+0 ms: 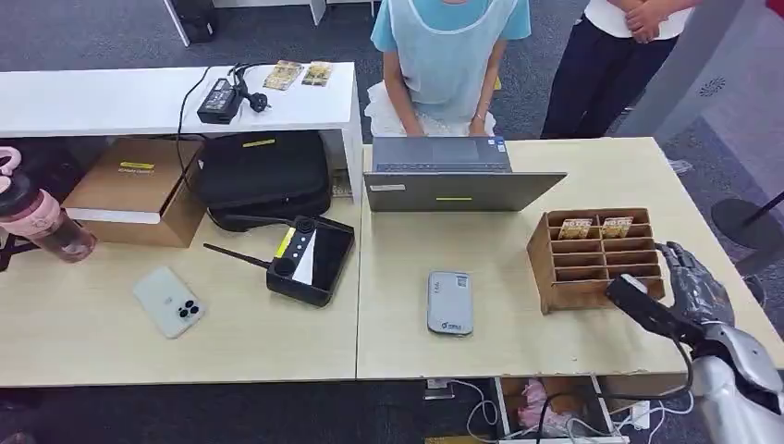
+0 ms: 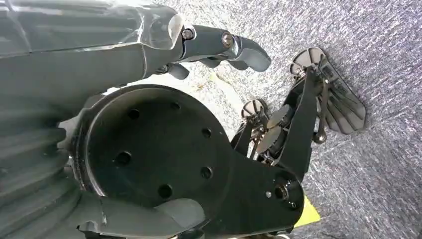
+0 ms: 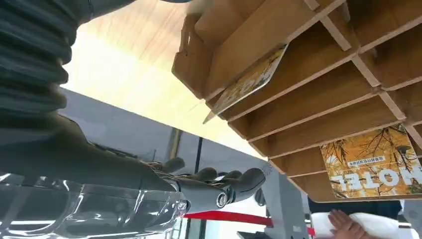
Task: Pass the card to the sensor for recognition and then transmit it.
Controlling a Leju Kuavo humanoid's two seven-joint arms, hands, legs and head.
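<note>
Head view: the right hand (image 1: 689,282), fingers apart and grasping nothing, sits just beside the wooden rack (image 1: 592,259) on the desk (image 1: 518,347); two cards (image 1: 595,227) stand in the rack's second row from the top, the grey sensor (image 1: 450,302) left of the rack

Left wrist view: the left hand (image 2: 219,47) hangs over carpet, holding nothing, fingers loosely apart

Right wrist view: a HOTEL card (image 3: 370,162) lies in a rack slot

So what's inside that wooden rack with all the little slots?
The wooden rack has two yellow hotel cards standing in its second row from the top, one in each slot. The lower rows look empty from the head view, though their depths are shadowed. The right hand hovers beside it, holding nothing.
</note>
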